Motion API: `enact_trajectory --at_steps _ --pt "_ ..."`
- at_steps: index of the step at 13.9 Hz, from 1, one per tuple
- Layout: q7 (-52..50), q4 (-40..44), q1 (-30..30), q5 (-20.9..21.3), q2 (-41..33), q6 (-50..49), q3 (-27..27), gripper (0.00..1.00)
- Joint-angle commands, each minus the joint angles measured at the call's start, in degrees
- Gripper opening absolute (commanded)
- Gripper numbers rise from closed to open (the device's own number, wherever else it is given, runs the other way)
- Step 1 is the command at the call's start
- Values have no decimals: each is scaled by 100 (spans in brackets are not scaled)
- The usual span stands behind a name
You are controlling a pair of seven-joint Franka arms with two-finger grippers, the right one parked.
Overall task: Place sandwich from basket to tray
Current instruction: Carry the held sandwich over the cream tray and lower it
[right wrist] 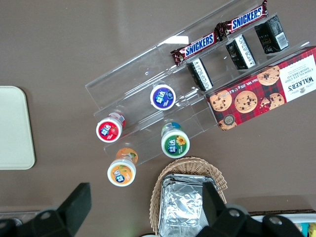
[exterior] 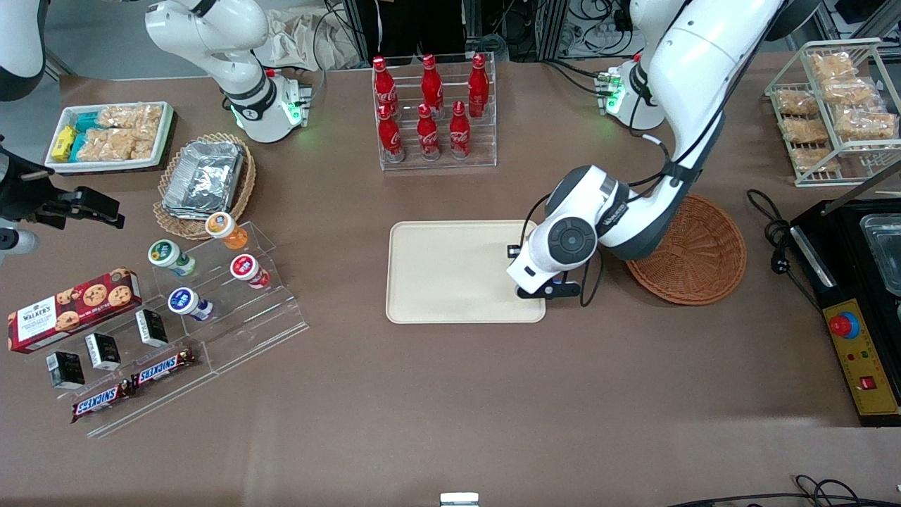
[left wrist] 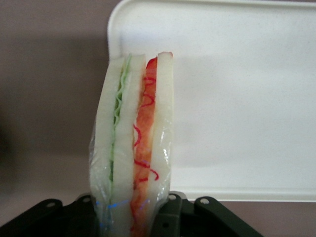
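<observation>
Over the tray (exterior: pixel 450 271) edge, the gripper (left wrist: pixel 136 210) clamps the sandwich (left wrist: pixel 136 148): soft, light, film-wrapped, slippery; grip bread faces gently.

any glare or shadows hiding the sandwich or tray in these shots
Left wrist view: the plastic-wrapped white-bread sandwich wedge, held in the pincer, shows sheen on its wrap; the cream rectangular tray is washed out pale. Front view: the arm hides the sandwich and shadows that tray's edge.

Front view looks down; wrist views look down closer, sharing the tray (exterior: pixel 450 271).
</observation>
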Motion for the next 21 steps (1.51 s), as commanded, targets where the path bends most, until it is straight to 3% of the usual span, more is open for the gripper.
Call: enact_trajectory --at_steps 1,6,12,13,14,15,16,21 --pt "-165 146 -104 178 239 97 15 36" --pt "-235 120 -131 591 353 202 24 36" --pt "-253 32 -148 609 459 308 24 38" --pt "-253 15 -148 618 494 378 24 43" --pt "-253 14 -157 627 546 422 24 57" --pt "-253 14 -157 627 547 414 24 87" --pt "-253 14 -157 618 547 413 24 100" --pt "-227 93 -122 618 188 107 24 100"
